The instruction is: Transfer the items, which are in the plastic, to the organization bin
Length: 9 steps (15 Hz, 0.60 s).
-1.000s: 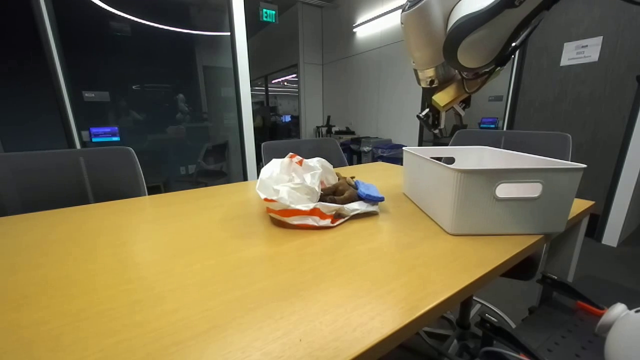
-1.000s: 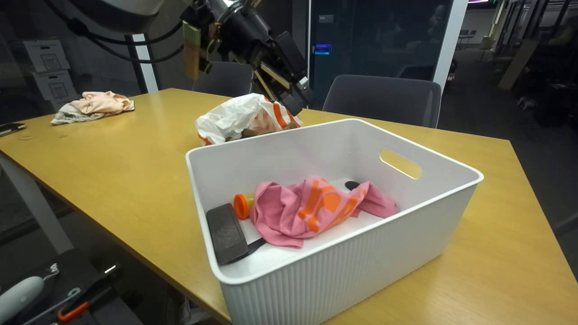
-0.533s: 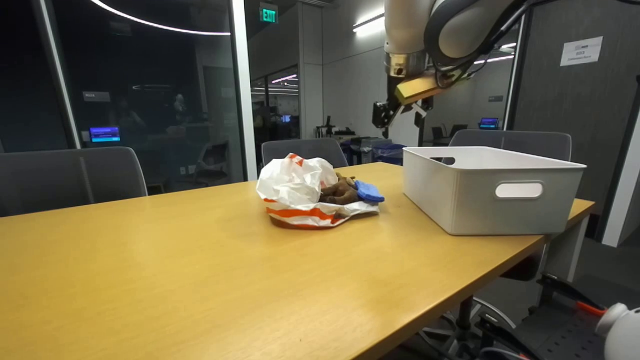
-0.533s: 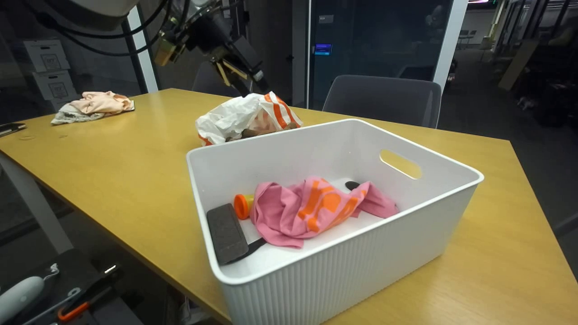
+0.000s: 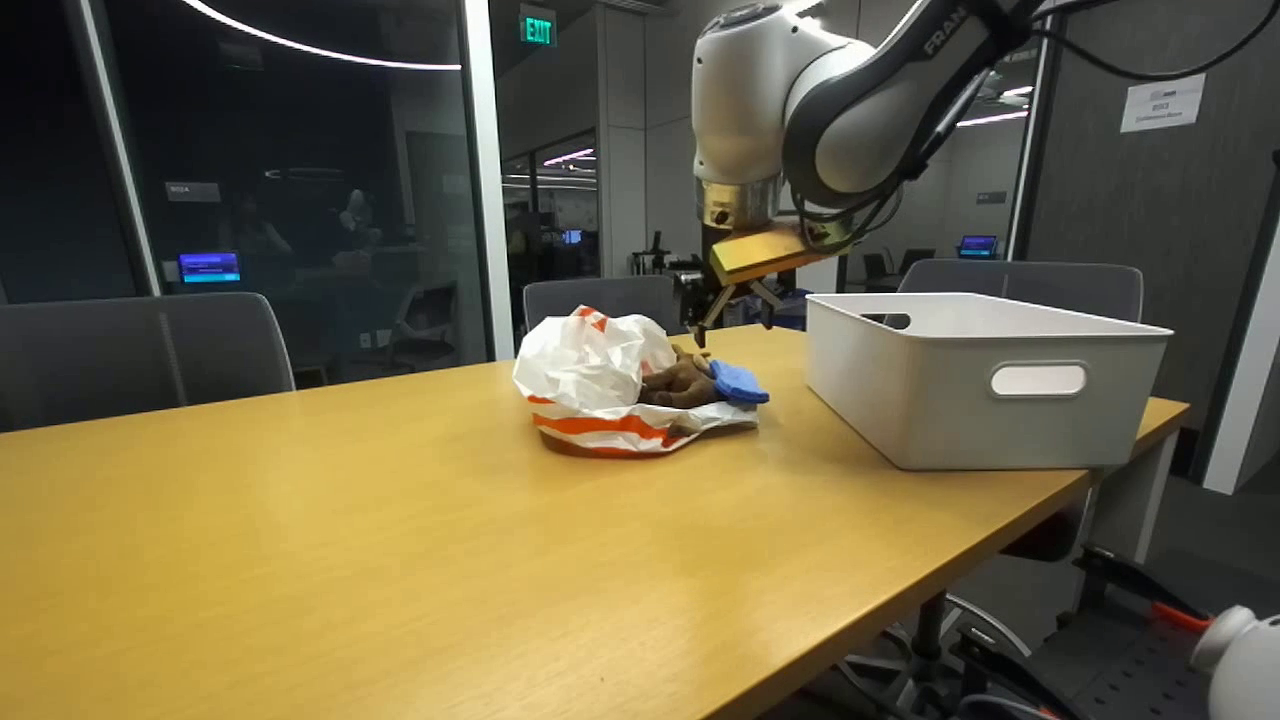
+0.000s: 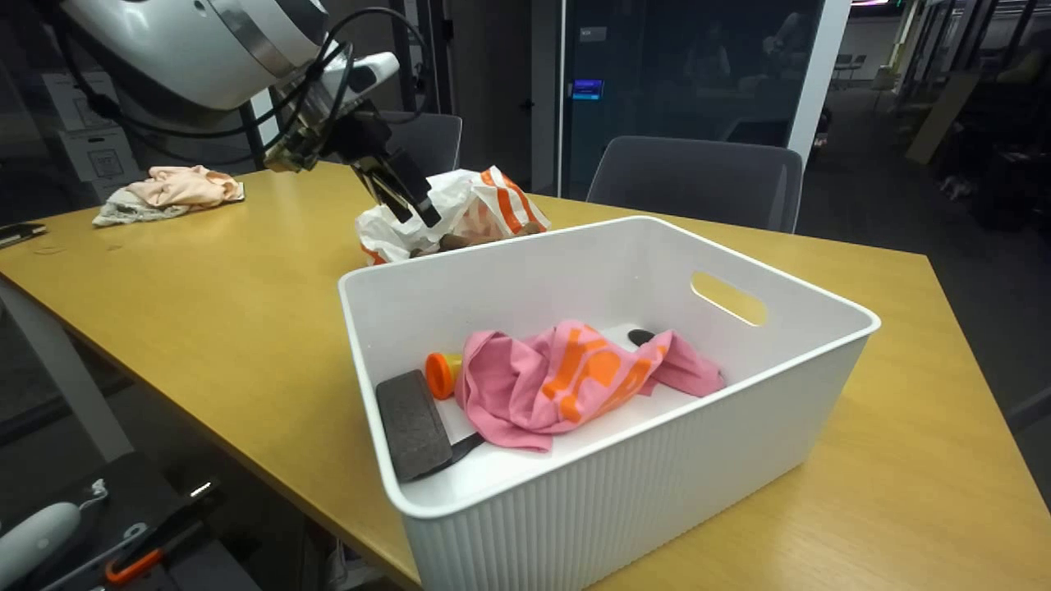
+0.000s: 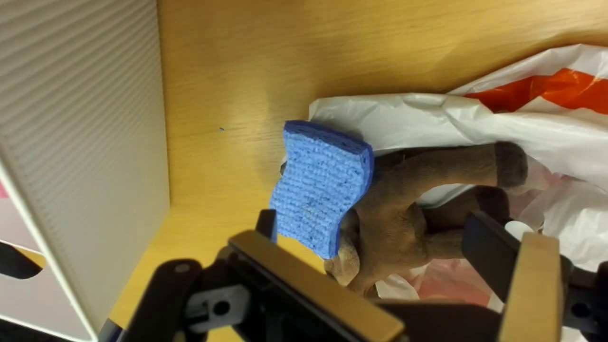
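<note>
A white plastic bag with orange stripes (image 5: 585, 365) lies on the table in both exterior views, its mouth toward the bin. A brown toy animal (image 7: 389, 228) lies partly in the bag's mouth, with a blue sponge (image 7: 318, 190) on its near end. The sponge also shows in an exterior view (image 5: 738, 383). My gripper (image 7: 374, 229) is open and empty above the toy and sponge; one finger stands by the sponge's edge, the other over the toy's legs. In an exterior view the gripper (image 5: 734, 328) hangs just above them. The white bin (image 6: 640, 501) stands beside the bag.
In the bin lie a pink cloth (image 6: 558, 382), a dark grey block (image 6: 413, 423), an orange-lidded tub (image 6: 441, 376) and a black item. The bin's tall wall (image 7: 85, 104) rises close to the sponge. Folded cloths (image 6: 185, 193) lie farther along the table. Chairs (image 6: 698, 185) stand around.
My gripper has moved from near the bin over to the bag and come down, now just above the toy and sponge. The bag, its items and the bin have not moved.
</note>
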Tool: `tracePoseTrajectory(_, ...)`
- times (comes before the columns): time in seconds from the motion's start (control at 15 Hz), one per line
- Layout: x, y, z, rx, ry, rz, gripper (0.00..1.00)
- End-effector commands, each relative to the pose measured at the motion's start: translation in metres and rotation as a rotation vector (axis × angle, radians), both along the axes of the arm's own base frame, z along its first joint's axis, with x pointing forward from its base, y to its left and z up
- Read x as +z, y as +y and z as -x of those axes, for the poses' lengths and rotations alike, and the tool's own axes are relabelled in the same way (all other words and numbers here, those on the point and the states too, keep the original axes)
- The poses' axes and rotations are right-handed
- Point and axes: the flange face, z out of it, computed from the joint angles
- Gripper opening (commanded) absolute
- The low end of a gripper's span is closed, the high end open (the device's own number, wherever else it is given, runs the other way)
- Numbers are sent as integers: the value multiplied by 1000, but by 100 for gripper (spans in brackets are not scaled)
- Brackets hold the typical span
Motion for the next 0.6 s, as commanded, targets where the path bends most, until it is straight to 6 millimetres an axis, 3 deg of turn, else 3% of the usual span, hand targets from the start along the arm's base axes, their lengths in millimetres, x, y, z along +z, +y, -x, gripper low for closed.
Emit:
tracePoseTrajectory(0.0, -25, 6, -38, -33, -46, 31, 100)
tracePoseTrajectory(0.27, -66, 5, -60, -51, -51, 68, 100)
tracePoseTrajectory(0.53, -91, 11, -75, -35, -72, 66, 100)
